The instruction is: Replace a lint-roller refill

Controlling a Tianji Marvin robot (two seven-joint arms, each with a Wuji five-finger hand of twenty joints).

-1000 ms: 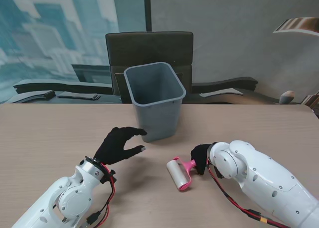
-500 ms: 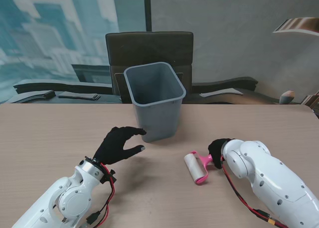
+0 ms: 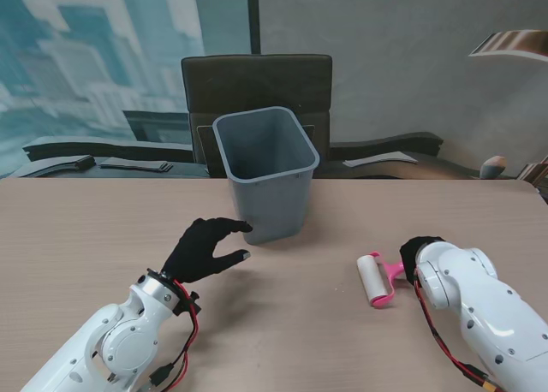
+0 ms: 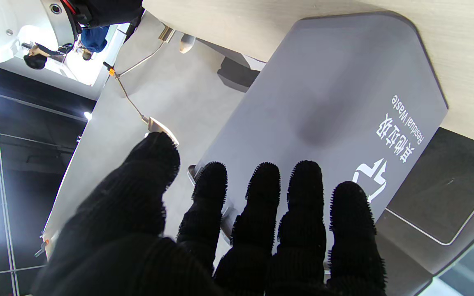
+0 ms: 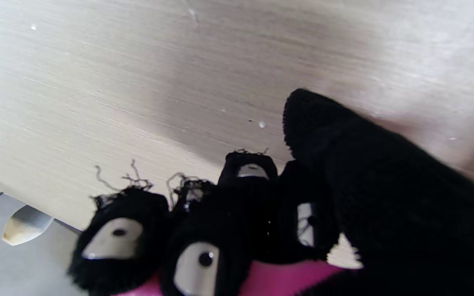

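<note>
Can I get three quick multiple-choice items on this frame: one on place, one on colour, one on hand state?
1. Where does the lint roller lie, seen from the stand?
A. Inside the bin
B. On the table, right of the bin
C. On the chair

2. What colour is the lint roller's handle?
A. Pink
B. Blue
C. Green

3. What is the left hand doing?
A. Gripping the roller
B. Clenched on a cable
C. Open, holding nothing

Answers:
1. B: the roller rests on the table, to the right of the grey bin and nearer to me.
2. A: the handle shows pink in the stand view and under the right hand, which is closed on it.
3. C: its fingers are spread beside the bin and nothing is in them.
</note>
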